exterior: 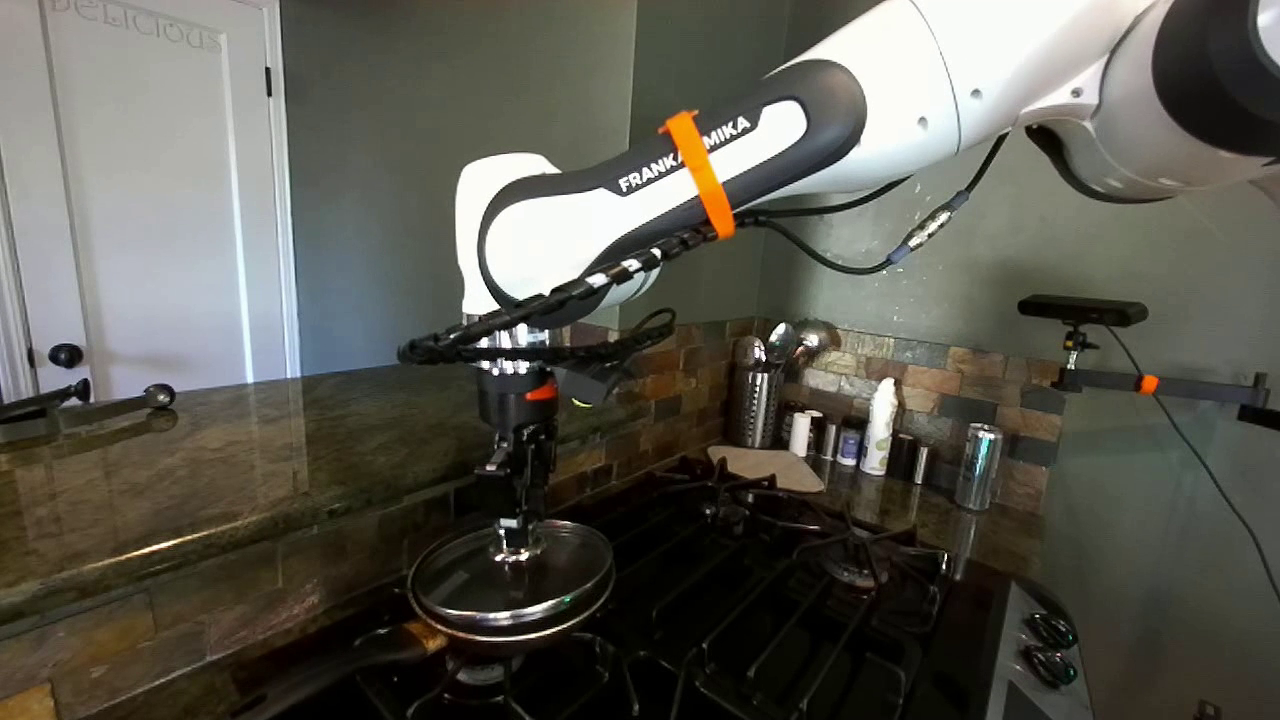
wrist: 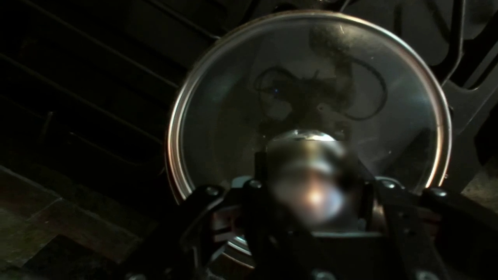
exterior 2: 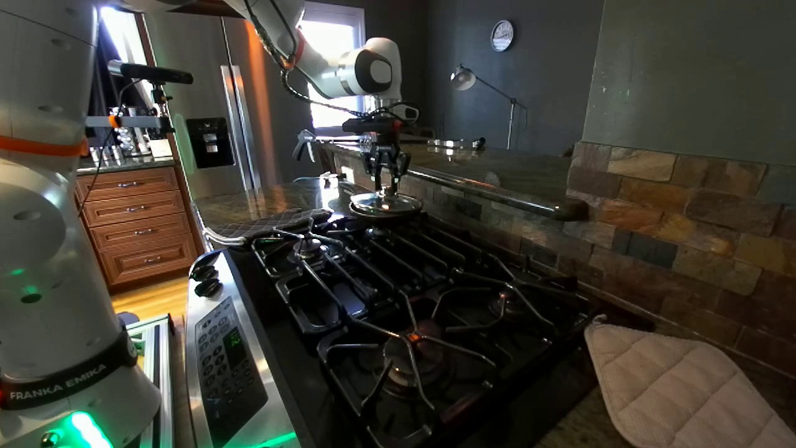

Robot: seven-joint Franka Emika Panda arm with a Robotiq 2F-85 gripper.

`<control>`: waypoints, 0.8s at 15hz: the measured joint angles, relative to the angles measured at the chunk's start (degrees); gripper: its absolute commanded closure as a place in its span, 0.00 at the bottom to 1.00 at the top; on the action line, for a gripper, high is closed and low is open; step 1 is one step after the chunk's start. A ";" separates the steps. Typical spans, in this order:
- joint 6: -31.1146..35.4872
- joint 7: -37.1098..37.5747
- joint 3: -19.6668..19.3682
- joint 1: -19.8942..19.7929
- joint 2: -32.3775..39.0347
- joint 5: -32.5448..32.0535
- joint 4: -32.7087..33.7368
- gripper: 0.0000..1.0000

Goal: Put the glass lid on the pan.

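Note:
The glass lid (exterior: 490,590) is round and clear with a shiny metal rim. It lies level over the pan (exterior: 425,637) and covers its inside; I cannot tell whether the rims touch all round. The pan's dark handle points toward the lower left in that view. In an exterior view the lid (exterior 2: 401,204) hides most of the pan. My gripper (exterior: 515,540) points straight down at the lid's centre. In the wrist view the lid (wrist: 311,54) fills the middle, and the fingers (wrist: 311,182) stand on both sides of its knob, which is blurred. They appear shut on it.
Black stove grates (exterior 2: 429,274) surround the pan. A stone backsplash and raised counter ledge (exterior: 200,500) run close beside it. A pale pot holder (exterior 2: 684,386), a steel utensil canister (exterior: 755,408) and several bottles (exterior: 880,428) stand at the stove's far end. A dark quilted mat (exterior 2: 273,225) lies nearby.

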 measured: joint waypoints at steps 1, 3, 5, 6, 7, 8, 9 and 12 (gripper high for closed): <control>0.01 0.07 0.00 0.10 -0.01 -0.43 0.00 0.77; 0.07 0.25 0.01 0.40 -0.01 -1.11 0.00 0.77; 0.13 0.57 0.01 0.75 -0.02 -1.67 0.00 0.77; 0.14 0.68 0.01 0.89 -0.05 -1.81 0.00 0.77; 0.15 0.79 0.01 1.00 -0.08 -1.94 0.00 0.77; 0.16 0.90 0.01 1.06 -0.11 -2.06 0.00 0.77; 0.20 0.99 0.01 1.09 -0.16 -2.11 -0.01 0.77; 0.93 1.25 -0.06 1.05 -0.51 -2.11 -0.17 0.77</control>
